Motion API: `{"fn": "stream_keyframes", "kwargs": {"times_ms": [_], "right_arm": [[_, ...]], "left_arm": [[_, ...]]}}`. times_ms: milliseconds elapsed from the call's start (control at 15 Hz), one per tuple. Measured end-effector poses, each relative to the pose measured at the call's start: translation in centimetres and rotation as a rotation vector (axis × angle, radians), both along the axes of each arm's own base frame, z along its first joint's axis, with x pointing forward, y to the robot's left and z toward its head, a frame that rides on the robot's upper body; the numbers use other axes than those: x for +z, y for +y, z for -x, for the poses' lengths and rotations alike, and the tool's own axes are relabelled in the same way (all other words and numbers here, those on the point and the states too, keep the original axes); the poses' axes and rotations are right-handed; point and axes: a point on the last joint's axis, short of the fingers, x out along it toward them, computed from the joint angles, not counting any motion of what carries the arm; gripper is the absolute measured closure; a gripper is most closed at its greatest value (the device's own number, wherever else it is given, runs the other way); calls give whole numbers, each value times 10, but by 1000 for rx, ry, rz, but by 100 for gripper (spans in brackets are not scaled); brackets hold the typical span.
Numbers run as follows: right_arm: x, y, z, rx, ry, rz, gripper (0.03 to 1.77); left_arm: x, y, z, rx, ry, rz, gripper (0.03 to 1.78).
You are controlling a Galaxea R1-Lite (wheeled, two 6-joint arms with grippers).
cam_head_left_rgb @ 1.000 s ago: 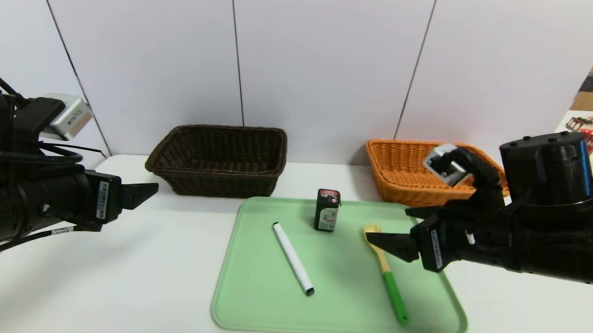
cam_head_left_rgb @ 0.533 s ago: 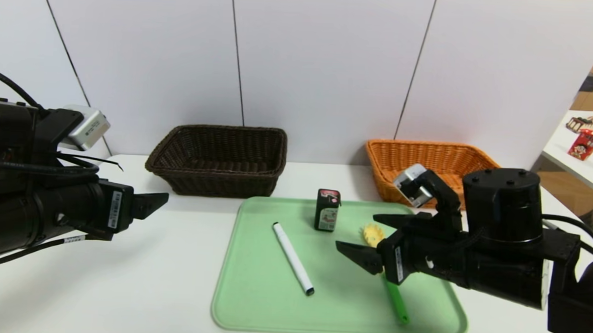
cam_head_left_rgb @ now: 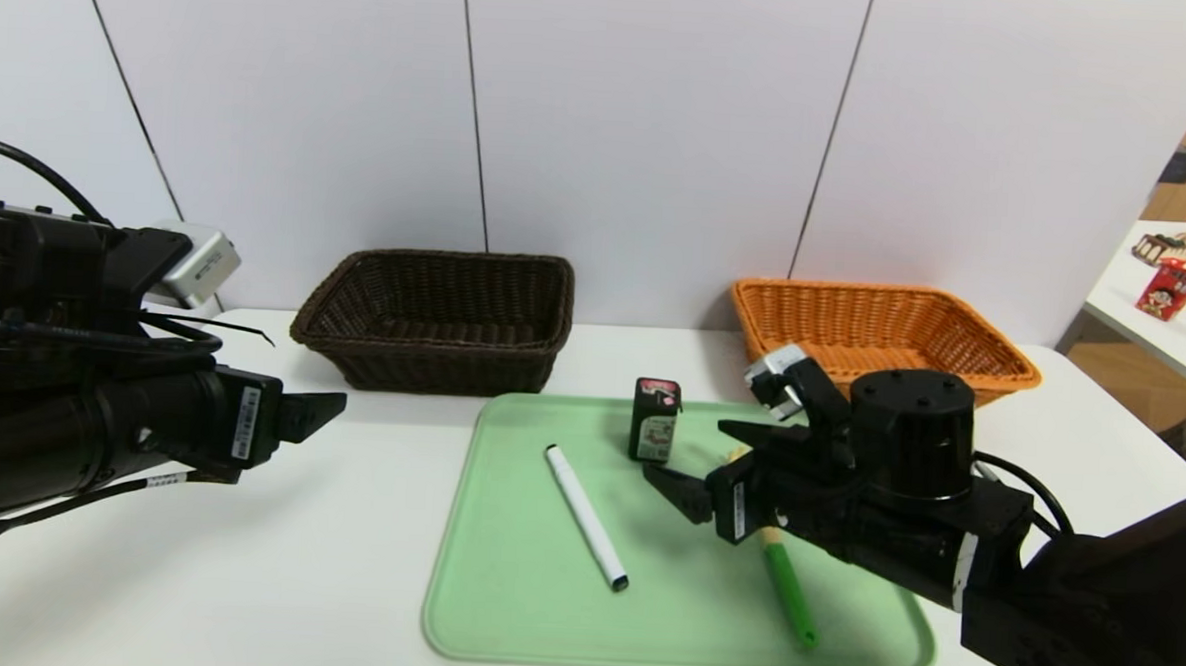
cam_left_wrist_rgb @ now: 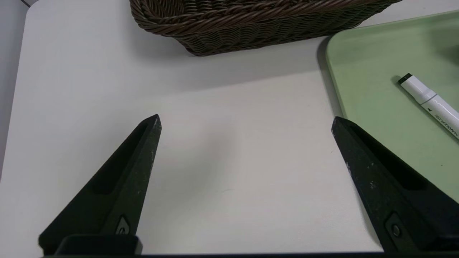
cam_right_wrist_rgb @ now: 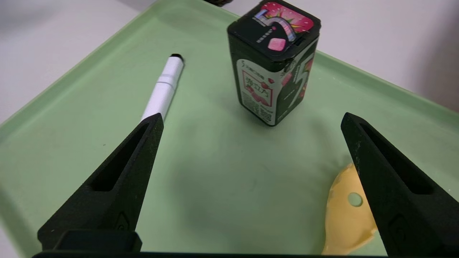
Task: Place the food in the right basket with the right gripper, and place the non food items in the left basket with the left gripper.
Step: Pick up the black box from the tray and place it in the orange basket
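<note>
Displaced leftward since the earlier frame, the right gripper (cam_head_left_rgb: 683, 457) hovers above the tray (cam_head_left_rgb: 511, 610), near the carton (cam_head_left_rgb: 655, 421). Jaws stand wide apart, gripping nothing.

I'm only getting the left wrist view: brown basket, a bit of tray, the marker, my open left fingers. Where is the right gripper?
Observer: The right gripper is over the green tray, jaws wide apart, with nothing between its fingertips.
Operator: My view shows no food. Is there any on the tray?
Observer: Yes, a small black carton with strawberries on its top stands upright near the tray's far edge.
Operator: Anything else there besides the marker?
Observer: A pasta spoon with a green handle lies on the tray, its yellow head partly hidden by the right gripper in the head view.
</note>
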Motion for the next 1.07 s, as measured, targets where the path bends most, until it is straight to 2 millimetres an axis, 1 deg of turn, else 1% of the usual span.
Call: {"fn": "stream_keyframes", "kwargs": {"times_ms": [467,867,1067], "right_arm": [[-14,17,-27,-60,-39,-16,9],[-26,34,-53,-66,-53,-34,9],[-31,39,-61,-69,-56,-34,9]], "left_arm": [[-5,-3,-4,-7,21,-6,12],[-9,-5,-10,-4,39,-6,12],[-10,-6,-13,-2,37,0,12]]}}
